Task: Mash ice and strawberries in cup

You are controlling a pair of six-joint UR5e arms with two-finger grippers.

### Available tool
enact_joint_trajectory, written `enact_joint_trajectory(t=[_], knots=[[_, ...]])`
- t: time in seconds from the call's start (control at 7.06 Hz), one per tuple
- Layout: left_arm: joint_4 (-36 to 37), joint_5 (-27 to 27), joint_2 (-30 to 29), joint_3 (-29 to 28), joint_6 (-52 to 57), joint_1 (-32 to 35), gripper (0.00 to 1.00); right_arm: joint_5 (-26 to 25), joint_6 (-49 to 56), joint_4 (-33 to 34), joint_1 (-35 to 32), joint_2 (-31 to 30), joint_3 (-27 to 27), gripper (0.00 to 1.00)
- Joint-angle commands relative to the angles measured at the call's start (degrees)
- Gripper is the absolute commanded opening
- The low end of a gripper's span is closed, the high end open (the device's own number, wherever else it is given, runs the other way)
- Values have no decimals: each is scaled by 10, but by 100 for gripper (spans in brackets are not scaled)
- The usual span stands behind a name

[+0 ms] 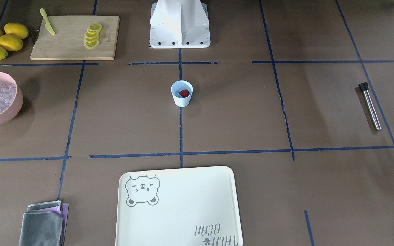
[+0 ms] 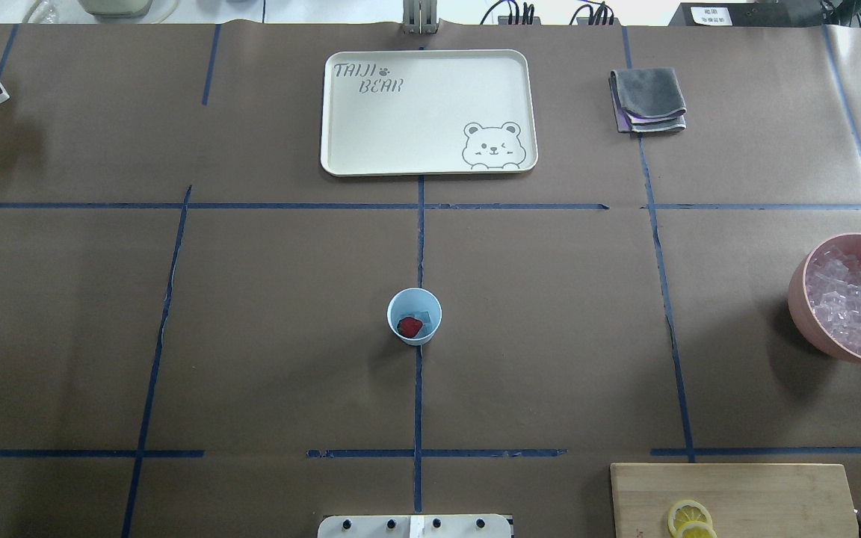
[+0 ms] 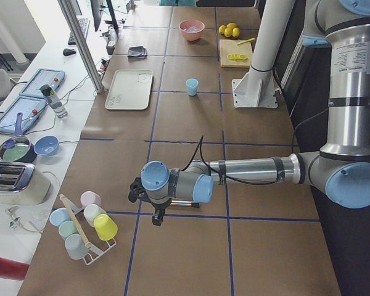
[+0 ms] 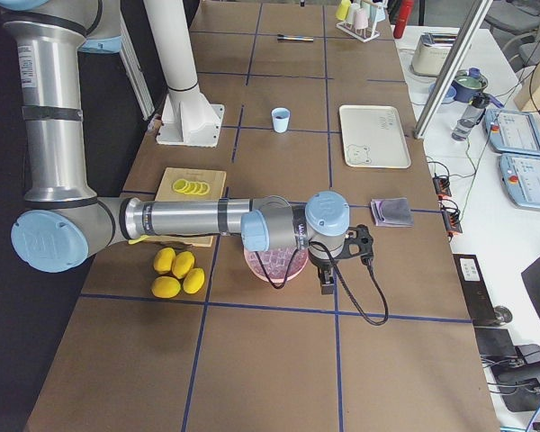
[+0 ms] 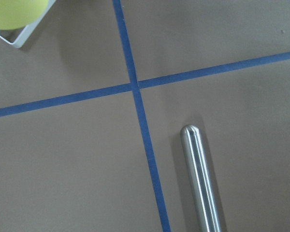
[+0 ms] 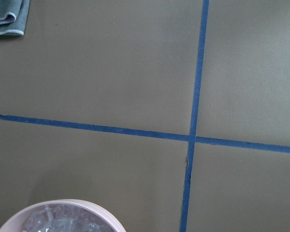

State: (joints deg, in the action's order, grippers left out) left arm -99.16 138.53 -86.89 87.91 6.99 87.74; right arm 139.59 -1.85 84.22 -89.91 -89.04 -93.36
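The light-blue cup (image 1: 181,95) (image 2: 414,329) stands upright at the table's centre, on the blue tape line. Inside it a red strawberry (image 1: 184,92) (image 2: 409,326) rests on pale ice (image 2: 423,314). A steel muddler (image 1: 370,106) (image 5: 200,179) lies flat at the robot's left end. My left gripper (image 3: 157,217) hangs over that muddler, far from the cup, and it is open. My right gripper (image 4: 327,283) hovers beside the pink bowl at the other end, and it is open too. Neither wrist view shows fingers.
A pink bowl (image 1: 18,102) (image 2: 800,299) full of ice cubes sits at the robot's right. A cutting board (image 1: 70,48) carries lemon slices and a yellow knife, with lemons (image 1: 2,41) beside it. A cream tray (image 1: 183,208), a grey cloth (image 1: 41,225) and a cup rack (image 3: 86,225) are also here.
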Motion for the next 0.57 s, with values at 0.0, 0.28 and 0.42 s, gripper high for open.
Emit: enact_joint_trajectory(t=[0.0, 0.28, 0.42], knots=[[124, 0, -5, 45, 28, 37, 100, 0, 0, 2, 0, -1, 1, 99], [166, -12, -17, 69, 25, 46, 100, 0, 0, 2, 0, -4, 2, 99], [165, -12, -17, 68, 25, 46, 100, 0, 0, 2, 0, -3, 6, 99]])
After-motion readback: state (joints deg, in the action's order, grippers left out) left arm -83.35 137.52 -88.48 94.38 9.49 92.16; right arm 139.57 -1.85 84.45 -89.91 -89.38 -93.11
